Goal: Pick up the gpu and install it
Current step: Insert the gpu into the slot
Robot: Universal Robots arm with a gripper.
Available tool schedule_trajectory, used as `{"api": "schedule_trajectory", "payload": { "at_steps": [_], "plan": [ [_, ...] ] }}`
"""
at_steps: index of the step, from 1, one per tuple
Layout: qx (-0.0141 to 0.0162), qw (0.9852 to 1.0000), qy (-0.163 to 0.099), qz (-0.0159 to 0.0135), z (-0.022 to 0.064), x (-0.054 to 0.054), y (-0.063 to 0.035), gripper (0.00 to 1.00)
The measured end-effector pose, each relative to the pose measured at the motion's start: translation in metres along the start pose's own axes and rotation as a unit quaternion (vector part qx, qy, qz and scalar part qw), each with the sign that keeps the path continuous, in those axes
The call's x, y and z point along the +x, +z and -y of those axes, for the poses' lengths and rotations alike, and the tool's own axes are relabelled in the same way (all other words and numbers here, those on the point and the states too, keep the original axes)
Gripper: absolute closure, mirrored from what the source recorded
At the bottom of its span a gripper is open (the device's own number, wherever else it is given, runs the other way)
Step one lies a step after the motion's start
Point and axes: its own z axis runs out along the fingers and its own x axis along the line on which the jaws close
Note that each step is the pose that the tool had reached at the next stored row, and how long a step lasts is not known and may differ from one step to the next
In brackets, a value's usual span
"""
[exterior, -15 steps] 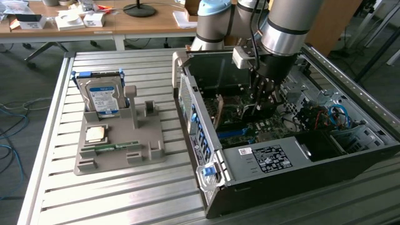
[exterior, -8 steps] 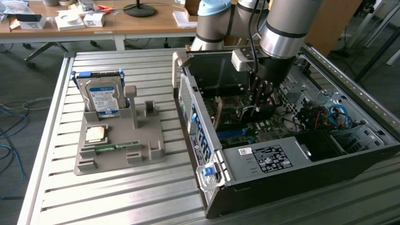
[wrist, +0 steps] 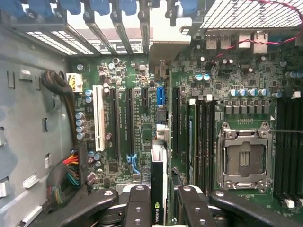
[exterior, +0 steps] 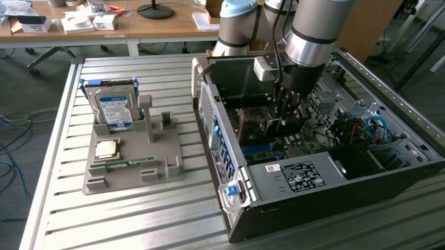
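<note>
Slatted metal table [exterior: 125,213] on grey floor [exterior: 35,94]; wooden desk [exterior: 174,28] behind; blue cables [exterior: 17,138] loose on floor.

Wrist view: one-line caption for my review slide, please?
Gripper holds the gpu edge-on over the expansion slots of the motherboard.

The gpu [wrist: 157,182] – seen edge-on – is cut off mid-card.

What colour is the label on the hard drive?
The hard drive's label is mostly blue, clearest in the exterior view.
</note>
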Motion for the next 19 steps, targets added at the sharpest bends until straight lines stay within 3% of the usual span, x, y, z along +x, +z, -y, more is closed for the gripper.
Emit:
{"api": "schedule_trajectory", "payload": {
  "at_steps": [7, 15, 19],
  "plan": [
    [0.0014, 1.0, 0.0, -0.0001, -0.0017, 0.0, 0.007, 0.74],
    [0.0017, 1.0, 0.0, 0.0001, -0.0148, 0.001, 0.0077, 0.74],
    [0.0017, 1.0, 0.0, 0.0001, -0.017, 0.001, 0.0078, 0.74]
  ]
}}
